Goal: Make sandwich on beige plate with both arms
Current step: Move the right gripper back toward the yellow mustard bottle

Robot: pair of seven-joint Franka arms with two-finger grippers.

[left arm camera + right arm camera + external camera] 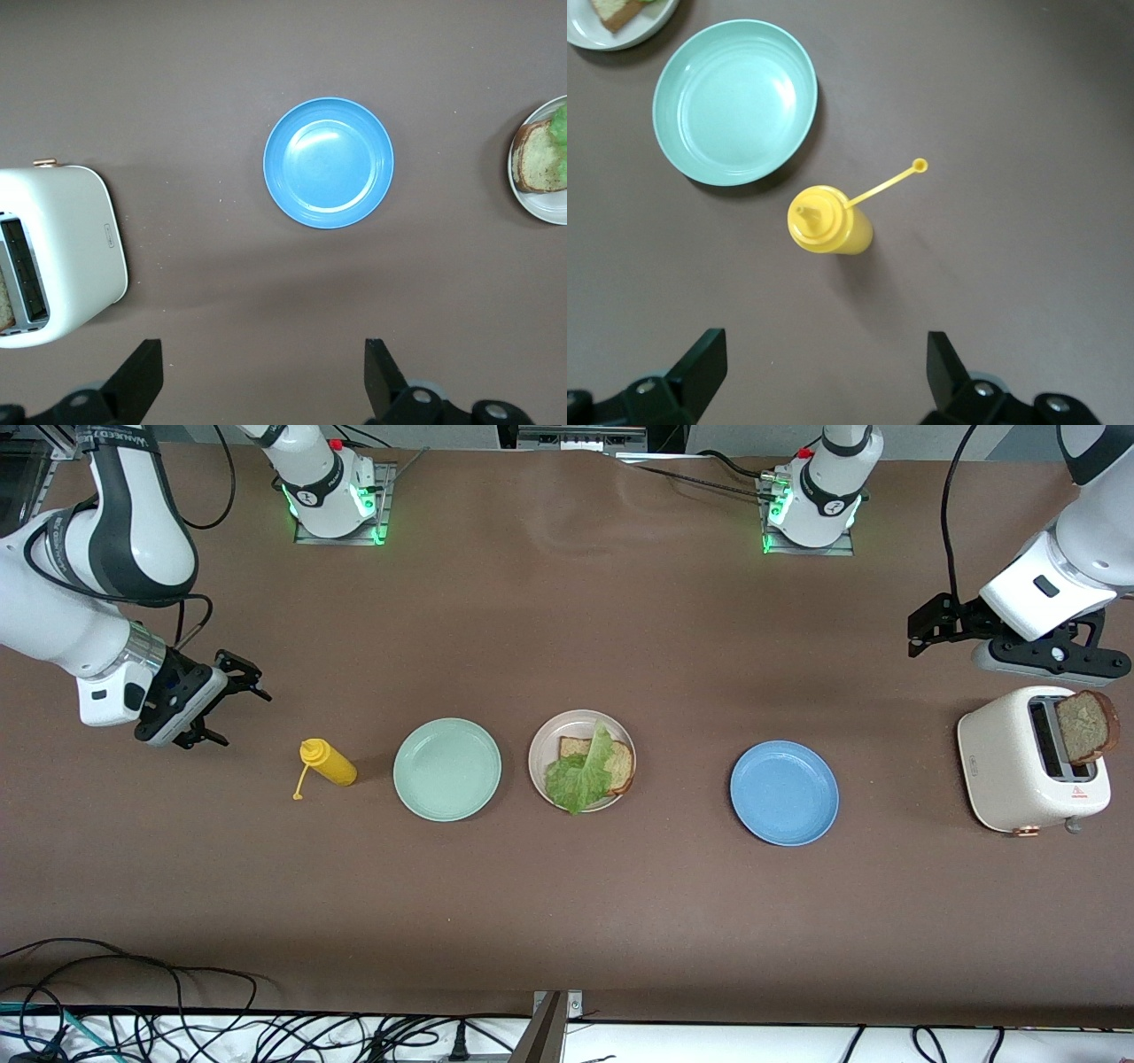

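The beige plate (pixel 541 755) sits mid-table with one brown toast slice (pixel 623 767) on it and a green lettuce leaf (pixel 580 776) lying over the slice. A second toast slice (pixel 1085 726) stands up out of a white toaster (pixel 1010 766) at the left arm's end. My left gripper (pixel 918 634) hangs open and empty over the bare table beside the toaster; its wrist view shows the open gripper (pixel 263 372), the toaster (pixel 62 252) and the beige plate's edge (pixel 542 205). My right gripper (pixel 244 717) is open and empty over the table by the yellow bottle (pixel 828 221).
A mint-green plate (pixel 447 769) lies between the beige plate and a yellow squeeze bottle (pixel 330 763) with its cap dangling. A blue plate (pixel 784 793) lies between the beige plate and the toaster. Cables run along the table's near edge.
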